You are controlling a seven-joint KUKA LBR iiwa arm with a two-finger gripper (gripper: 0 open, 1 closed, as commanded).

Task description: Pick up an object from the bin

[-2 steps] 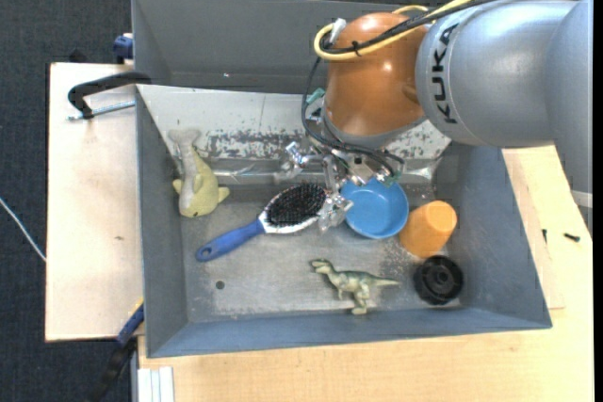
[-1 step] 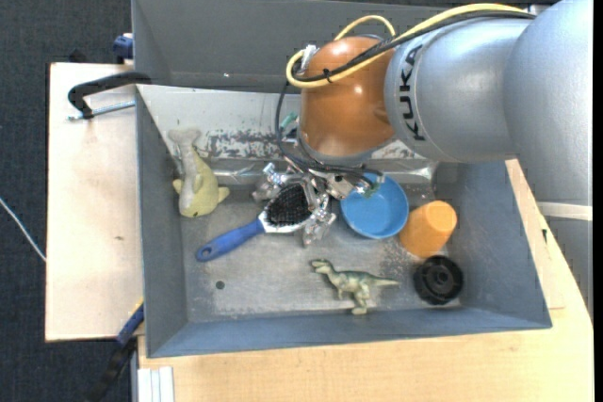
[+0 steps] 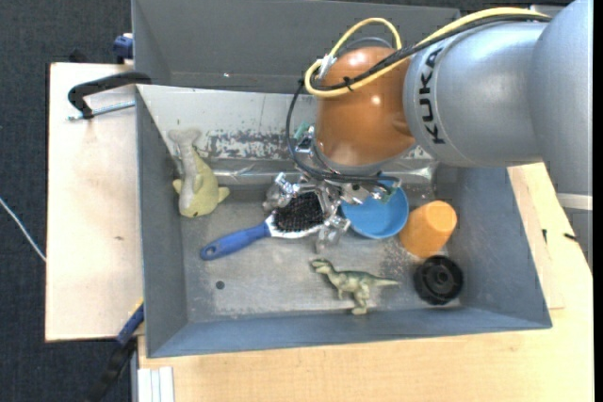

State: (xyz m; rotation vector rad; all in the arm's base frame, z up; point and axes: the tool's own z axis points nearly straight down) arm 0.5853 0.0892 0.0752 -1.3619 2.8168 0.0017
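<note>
My gripper (image 3: 305, 210) is low in the middle of the bin, under the arm's orange cover. It is open, with one metal fingertip (image 3: 281, 193) at the upper left and the other at the lower right of a hairbrush's head. The hairbrush (image 3: 297, 215) lies flat on the bin floor, with black bristles, a white rim and a blue handle running out to the lower left. A blue bowl (image 3: 380, 217) sits right beside the gripper on its right. A small green-brown dinosaur figure (image 3: 350, 281) lies just below, near the front wall.
An orange cup (image 3: 430, 227) lies right of the bowl, with a black round cap-like thing (image 3: 439, 281) below it. A pale yellow animal toy (image 3: 196, 184) stands by the left wall. The arm reaches in from the right over the bin's back half.
</note>
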